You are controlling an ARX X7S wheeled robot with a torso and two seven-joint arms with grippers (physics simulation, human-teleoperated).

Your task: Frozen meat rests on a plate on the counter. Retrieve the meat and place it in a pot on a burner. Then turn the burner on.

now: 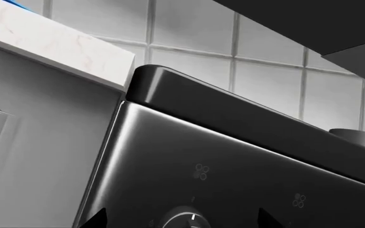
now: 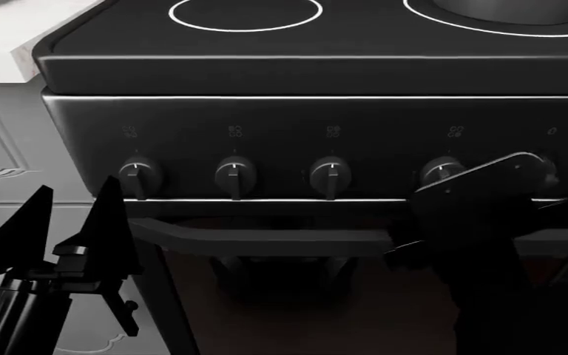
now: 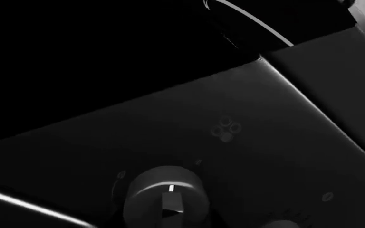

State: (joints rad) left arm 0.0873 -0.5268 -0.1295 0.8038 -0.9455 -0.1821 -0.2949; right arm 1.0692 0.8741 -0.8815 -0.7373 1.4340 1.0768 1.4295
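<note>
Right gripper (image 2: 521,174): state cannot be told, held at fourth knob (image 2: 443,171) | left gripper (image 2: 72,222): spread, idle | pot (image 2: 506,9): far right on burner (image 2: 432,21) | step: burner ignition | next: knob to be turned

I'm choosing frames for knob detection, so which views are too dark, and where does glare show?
Right wrist view: mostly black, only one knob with its white pointer reads, dimly. Left wrist view: well lit, with a bright sheen along the stove front panel beside the counter. Head view: evenly dim but sharp, four knobs legible, such as the leftmost knob; the right arm hides the panel's right end.
</note>
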